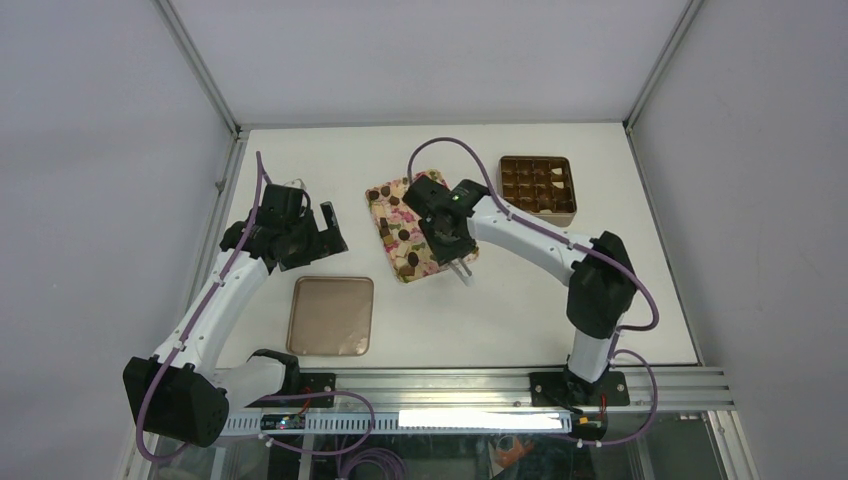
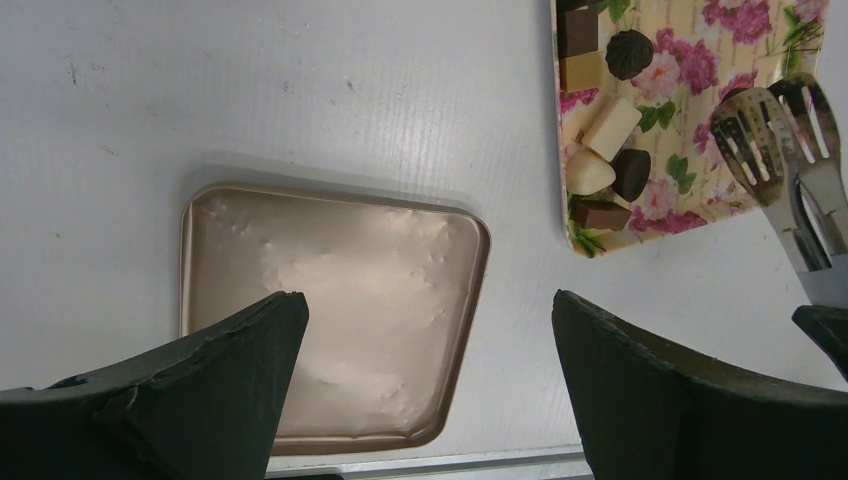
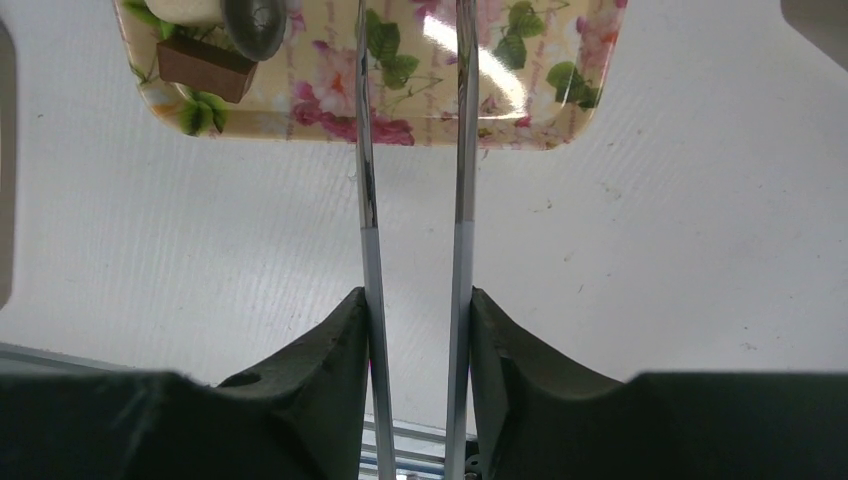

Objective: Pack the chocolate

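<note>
Right claw (image 3: 415, 330) clamped on metal tongs (image 3: 365, 200), tips over the edge of the flowered tray (image 2: 690, 70). Chocolate (image 2: 630, 172) sits on that tray. Left claw (image 2: 425, 305) wide apart, above the lid (image 2: 330, 260) beside the tray.

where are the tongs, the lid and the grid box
tongs (image 2: 752, 145), left wrist view, on a slotted head
lid (image 1: 331, 316), top external view, its flat middle
grid box (image 1: 538, 219), top external view, its near wall
</note>
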Robot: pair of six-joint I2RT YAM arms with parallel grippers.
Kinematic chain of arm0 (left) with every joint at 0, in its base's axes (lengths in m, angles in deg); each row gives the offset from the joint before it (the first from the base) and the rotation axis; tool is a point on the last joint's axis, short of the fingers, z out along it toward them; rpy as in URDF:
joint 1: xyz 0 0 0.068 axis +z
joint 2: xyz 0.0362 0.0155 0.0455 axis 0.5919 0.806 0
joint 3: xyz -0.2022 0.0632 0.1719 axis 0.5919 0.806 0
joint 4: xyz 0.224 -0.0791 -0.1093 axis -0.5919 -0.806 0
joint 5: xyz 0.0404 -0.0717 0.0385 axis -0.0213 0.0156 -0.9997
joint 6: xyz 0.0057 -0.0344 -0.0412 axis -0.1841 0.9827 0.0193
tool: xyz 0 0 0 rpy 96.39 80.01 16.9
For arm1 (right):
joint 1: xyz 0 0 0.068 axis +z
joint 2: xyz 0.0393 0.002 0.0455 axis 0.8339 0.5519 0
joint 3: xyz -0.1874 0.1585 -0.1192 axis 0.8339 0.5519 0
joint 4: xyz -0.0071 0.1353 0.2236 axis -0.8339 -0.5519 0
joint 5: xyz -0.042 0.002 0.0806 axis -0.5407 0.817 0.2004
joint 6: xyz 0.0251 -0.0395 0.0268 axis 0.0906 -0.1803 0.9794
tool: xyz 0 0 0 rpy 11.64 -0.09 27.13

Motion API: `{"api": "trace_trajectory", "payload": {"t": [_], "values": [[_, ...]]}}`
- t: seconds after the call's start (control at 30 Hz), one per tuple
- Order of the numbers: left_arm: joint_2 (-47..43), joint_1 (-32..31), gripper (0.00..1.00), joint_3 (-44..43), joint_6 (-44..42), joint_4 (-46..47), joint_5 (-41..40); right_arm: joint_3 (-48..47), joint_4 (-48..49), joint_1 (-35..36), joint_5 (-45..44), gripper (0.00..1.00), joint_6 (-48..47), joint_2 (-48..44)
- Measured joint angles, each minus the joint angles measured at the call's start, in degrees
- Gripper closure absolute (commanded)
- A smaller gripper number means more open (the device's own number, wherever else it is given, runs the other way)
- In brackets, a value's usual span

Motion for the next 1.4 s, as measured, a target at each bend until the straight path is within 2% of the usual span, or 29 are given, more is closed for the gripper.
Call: {"api": "trace_trajectory", "payload": {"t": [0.33,0.63,0.8,1.17,1.4], "values": [[0.00,0.00,0.01,0.00,0.00,0.00,0.00,-0.04,0.22,-9.33,2.78,0.88,-0.02,-5.27],[0.02,0.00,0.01,0.00,0.00,0.00,0.00,-0.28,0.79,-27.93,5.11,0.86,-1.14,-8.22],[0.39,0.00,0.01,0.00,-0.02,0.00,-0.02,-3.80,0.59,-35.23,6.03,0.86,-1.55,-6.60],[0.81,0.00,0.01,-0.02,-0.13,0.00,-0.22,-8.83,2.12,-40.54,8.37,0.85,-3.04,2.80],[2.10,0.02,0.01,-0.02,-0.15,0.00,-0.33,-9.20,2.34,-41.05,8.55,0.79,-3.10,4.92]]}}
